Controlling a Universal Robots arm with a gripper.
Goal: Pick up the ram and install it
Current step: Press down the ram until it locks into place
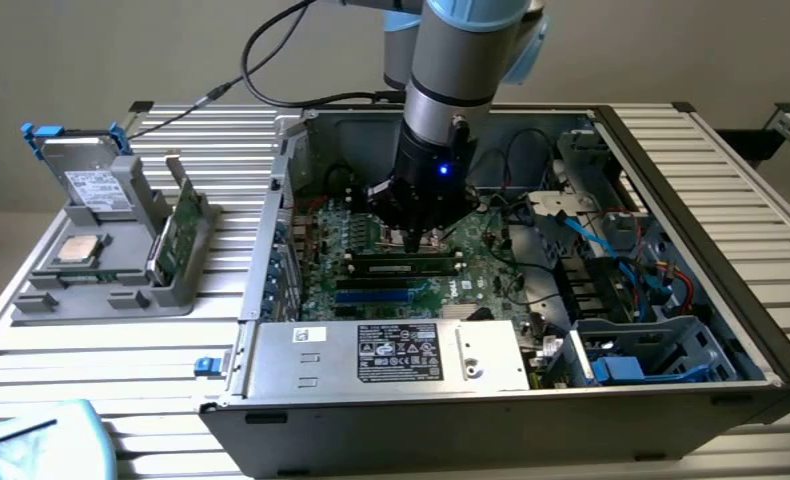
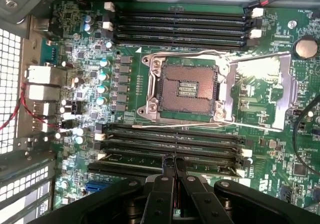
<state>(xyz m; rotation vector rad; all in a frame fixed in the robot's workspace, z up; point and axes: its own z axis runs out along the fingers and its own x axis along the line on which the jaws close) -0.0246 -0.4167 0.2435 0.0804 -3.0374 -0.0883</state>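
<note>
Hovering over the motherboard (image 2: 210, 79) inside the open case (image 1: 715, 300), the claw (image 2: 174, 160) has its fingertips pressed together atop the ram (image 1: 398, 266) seated in a slot, so I'd push straight down, evenly.

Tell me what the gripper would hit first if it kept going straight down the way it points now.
Probably the ram lying in a black motherboard slot right at the fingertips of the gripper, whose fingers look closed together. How much gap remains, if any, is unclear; the motherboard lies just beneath.

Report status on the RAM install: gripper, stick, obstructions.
Gripper shut, low over the motherboard slots. Ram lying in a slot beneath it, seating unconfirmed. Nothing seen in the way.
</note>
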